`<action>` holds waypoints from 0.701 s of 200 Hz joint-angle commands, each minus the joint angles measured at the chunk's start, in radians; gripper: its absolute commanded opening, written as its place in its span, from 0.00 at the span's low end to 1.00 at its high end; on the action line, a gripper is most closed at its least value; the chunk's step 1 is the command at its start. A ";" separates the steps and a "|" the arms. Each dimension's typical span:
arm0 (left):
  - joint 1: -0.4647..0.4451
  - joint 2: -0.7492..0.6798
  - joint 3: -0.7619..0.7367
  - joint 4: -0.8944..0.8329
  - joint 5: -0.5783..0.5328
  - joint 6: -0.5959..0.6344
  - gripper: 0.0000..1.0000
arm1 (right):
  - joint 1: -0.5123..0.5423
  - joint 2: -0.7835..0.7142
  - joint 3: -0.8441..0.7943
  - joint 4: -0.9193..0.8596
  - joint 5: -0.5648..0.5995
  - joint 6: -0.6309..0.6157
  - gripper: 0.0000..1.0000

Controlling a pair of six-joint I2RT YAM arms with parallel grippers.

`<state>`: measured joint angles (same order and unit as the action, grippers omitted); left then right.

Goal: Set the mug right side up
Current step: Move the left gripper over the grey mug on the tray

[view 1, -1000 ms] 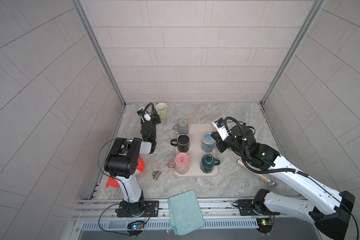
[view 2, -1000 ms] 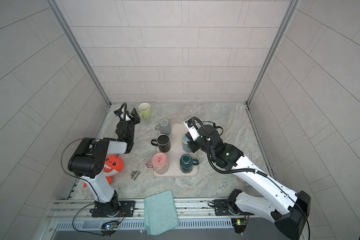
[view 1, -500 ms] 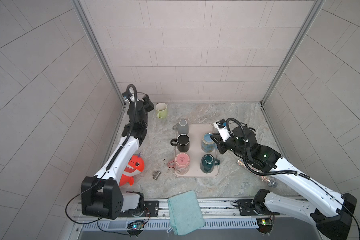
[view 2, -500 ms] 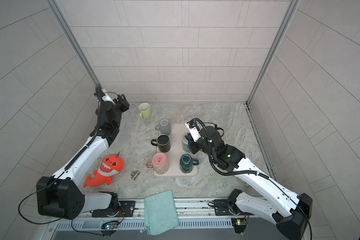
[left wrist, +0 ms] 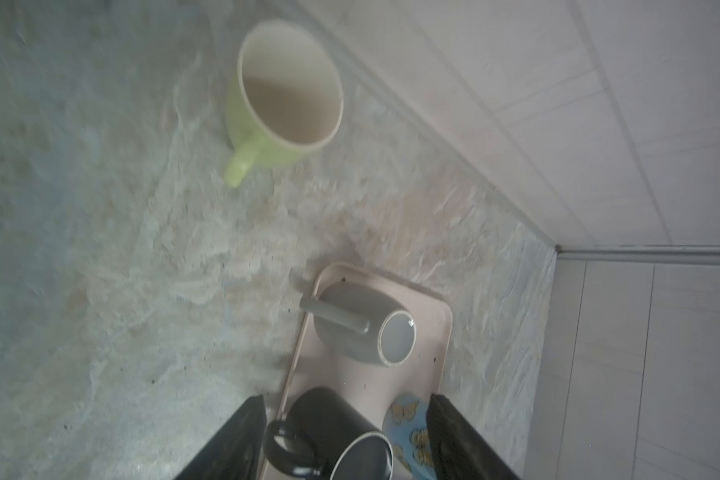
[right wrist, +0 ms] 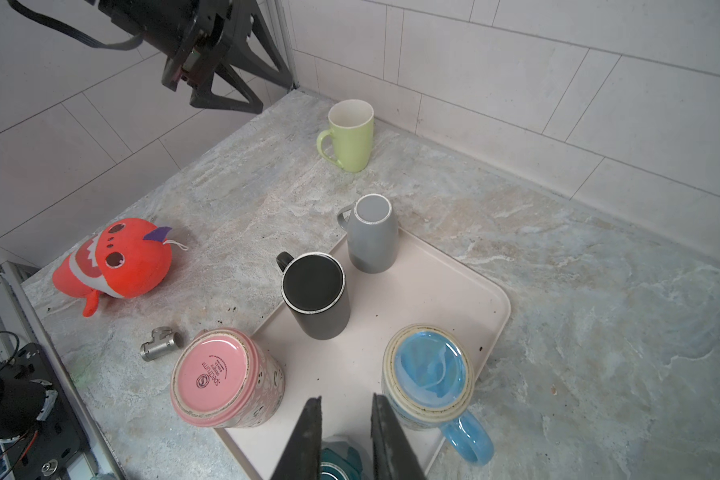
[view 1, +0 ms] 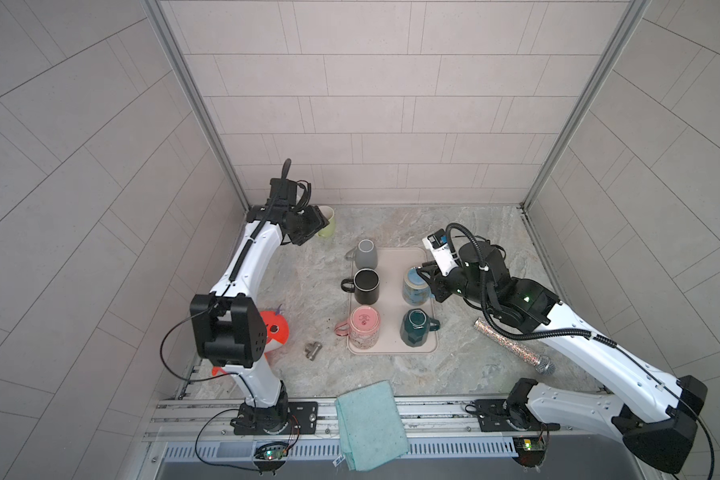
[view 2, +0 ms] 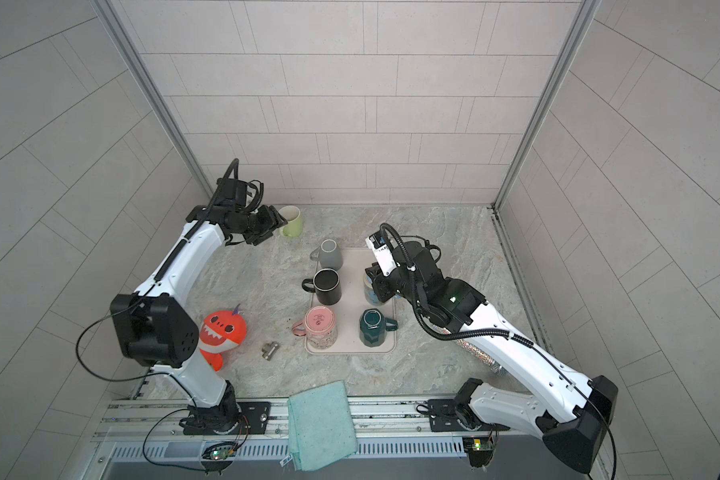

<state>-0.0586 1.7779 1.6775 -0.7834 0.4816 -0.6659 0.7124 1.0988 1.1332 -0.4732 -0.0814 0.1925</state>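
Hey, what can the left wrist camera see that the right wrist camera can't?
Only the left wrist view shows the butterfly print on the side of the blue mug. Only the right wrist view shows the pink mug, the shark plush, the metal fitting and the right gripper. Both show the upright green mug, the upside-down grey mug, the black mug, the blue mug and the tray.
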 commanded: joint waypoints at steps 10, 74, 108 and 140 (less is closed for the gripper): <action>0.003 0.034 -0.009 -0.071 0.274 -0.233 0.69 | -0.004 -0.003 0.032 -0.031 0.021 0.033 0.24; 0.003 -0.049 -0.182 0.053 0.218 -0.644 0.69 | -0.005 0.008 0.027 -0.031 0.039 0.038 0.25; 0.000 -0.046 -0.188 0.084 0.179 -0.792 0.69 | -0.004 0.024 0.034 -0.028 0.037 0.036 0.25; -0.007 -0.001 -0.145 0.082 0.203 -0.845 0.69 | -0.008 0.035 0.039 -0.028 0.034 0.037 0.25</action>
<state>-0.0593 1.7576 1.4960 -0.7097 0.6777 -1.4128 0.7113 1.1278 1.1389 -0.4843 -0.0593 0.2184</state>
